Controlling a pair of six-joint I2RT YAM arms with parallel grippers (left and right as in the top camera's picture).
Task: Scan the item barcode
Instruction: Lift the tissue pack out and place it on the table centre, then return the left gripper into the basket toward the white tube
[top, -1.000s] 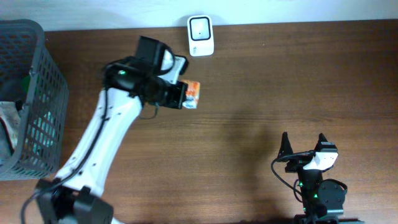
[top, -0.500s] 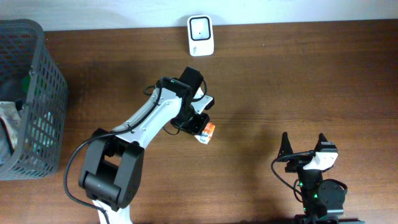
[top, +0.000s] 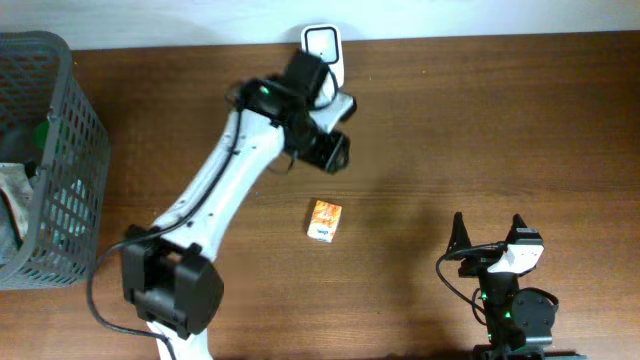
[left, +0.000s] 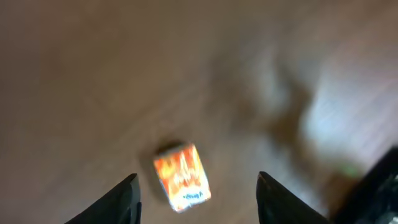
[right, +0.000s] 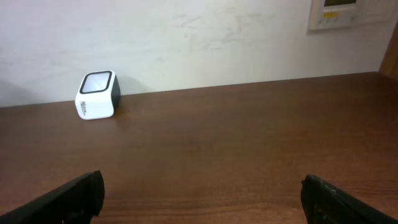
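One orange packet (top: 324, 220), one white scanner (top: 324, 42), one grey basket (top: 80, 170), two arms (top: 215, 190) (top: 505, 290).

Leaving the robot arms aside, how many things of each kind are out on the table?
Orange packet: 1
White scanner: 1
Grey basket: 1 (contents unclear, not counted)
Total: 3

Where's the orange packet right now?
Overhead, the packet lies on the table near the middle, apart from the left gripper, with the scanner at the far edge.

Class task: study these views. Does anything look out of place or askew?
Yes: the orange box lies loose and skewed on the table, clear of the open left gripper and away from the white scanner.
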